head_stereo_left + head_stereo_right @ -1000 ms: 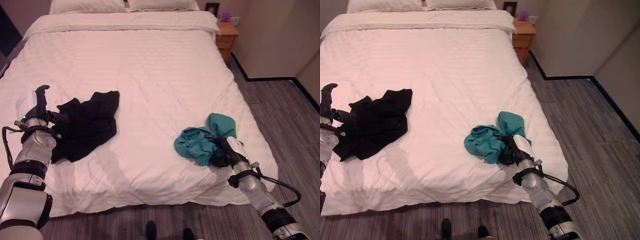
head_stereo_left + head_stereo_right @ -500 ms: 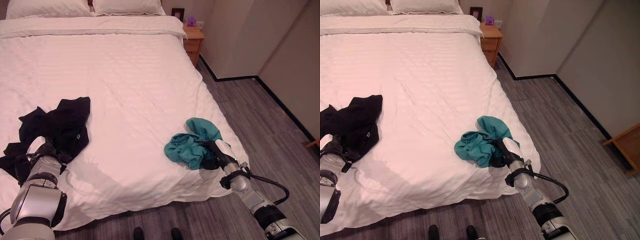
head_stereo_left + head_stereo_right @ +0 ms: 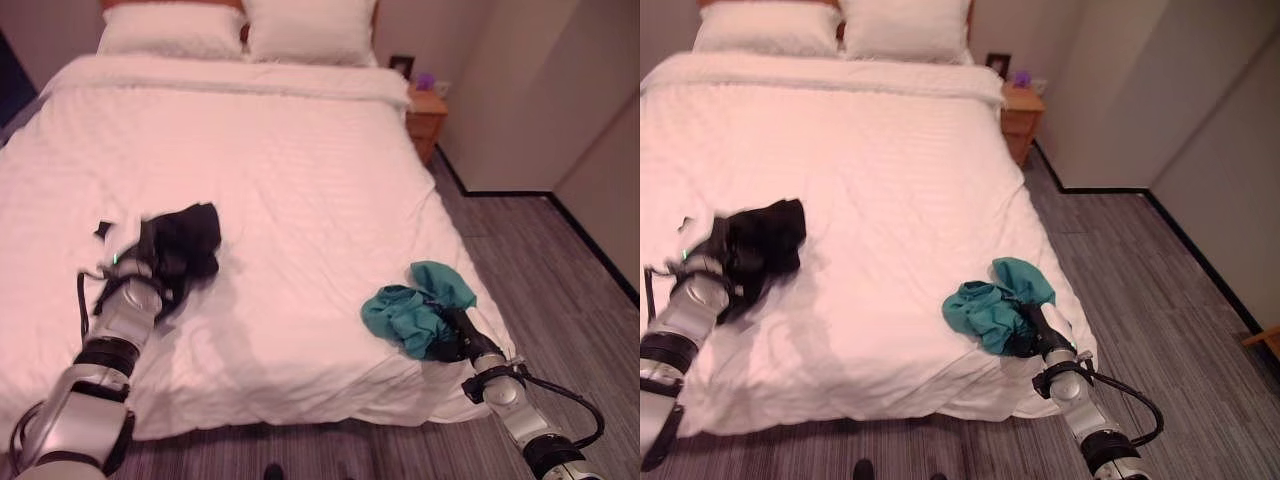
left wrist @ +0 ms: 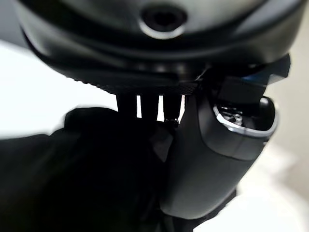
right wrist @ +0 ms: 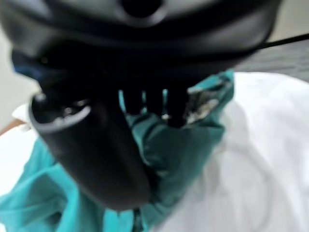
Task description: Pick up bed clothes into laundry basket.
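A black garment [image 3: 185,240] lies bunched on the left of the white bed [image 3: 300,160]. My left hand [image 3: 138,264] is at its near edge, shut on it. In the left wrist view the thumb [image 4: 212,159] and fingers are curled into the black cloth [image 4: 82,179]. A teal garment [image 3: 405,312] lies crumpled near the bed's front right corner. My right hand [image 3: 455,335] is dug into its right side. The right wrist view shows that hand's thumb [image 5: 96,154] and fingers closed on teal cloth [image 5: 188,150].
Two white pillows [image 3: 310,30] lie at the head of the bed. A wooden nightstand [image 3: 425,115] stands at the far right corner, against the wall. Grey plank floor [image 3: 560,270] runs along the bed's right side and front edge.
The camera has shifted. My left hand, upright beside the black garment a second ago, has closed on it and the cloth has bunched up. My right hand stays on the teal garment.
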